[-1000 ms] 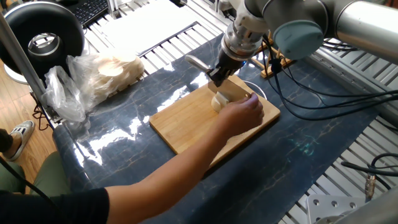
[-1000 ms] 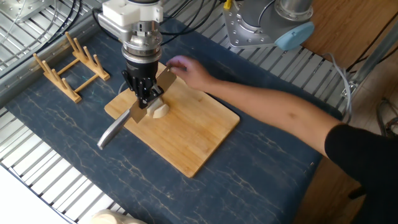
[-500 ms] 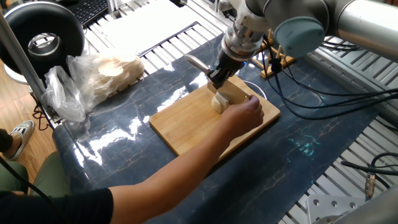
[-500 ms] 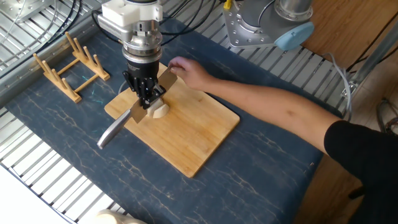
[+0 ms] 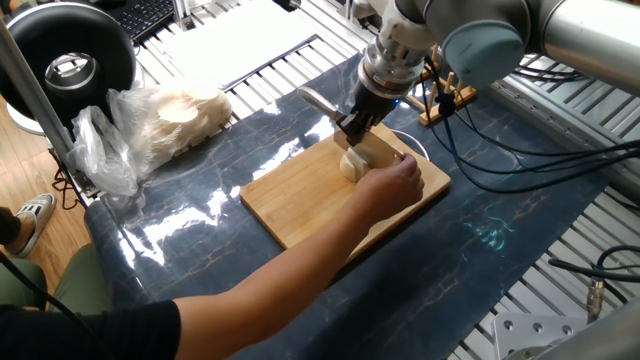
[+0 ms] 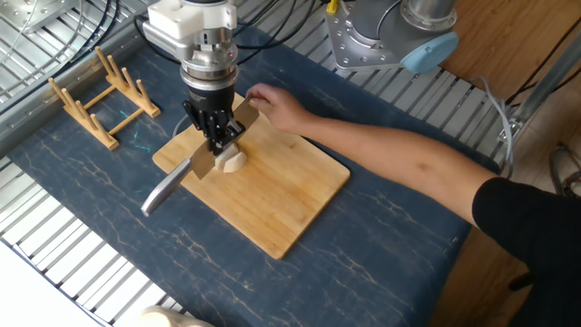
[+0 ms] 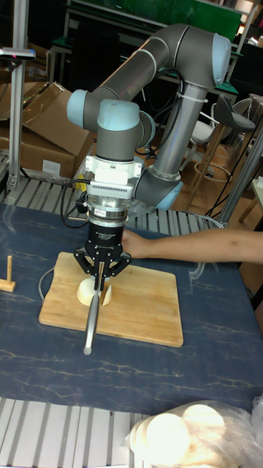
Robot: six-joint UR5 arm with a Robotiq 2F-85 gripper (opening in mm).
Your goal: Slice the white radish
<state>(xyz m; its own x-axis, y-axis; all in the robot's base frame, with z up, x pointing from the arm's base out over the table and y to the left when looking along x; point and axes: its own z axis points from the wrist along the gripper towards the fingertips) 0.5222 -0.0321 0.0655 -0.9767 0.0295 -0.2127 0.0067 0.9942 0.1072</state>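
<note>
White radish (image 6: 232, 162) sits on my cutting board (image 6: 272, 195), near the board's end closest to the wooden rack (image 6: 95, 95), and it lies directly under the claw (image 6: 218, 136). From the tall fixed view I see the pale chunk (image 7: 95, 291) just below the fingertips, with the knife (image 7: 91, 322) running down across it, handle pointing toward the board's front edge. The claw (image 7: 101, 272) is clamped on the knife. A person's hand (image 5: 395, 185) reaches in from the side and rests just beside the radish (image 5: 352, 165), near the blade. A plastic bag (image 5: 150, 125) of pale round slices lies well apart, off the dark blue mat (image 5: 200, 215).
</note>
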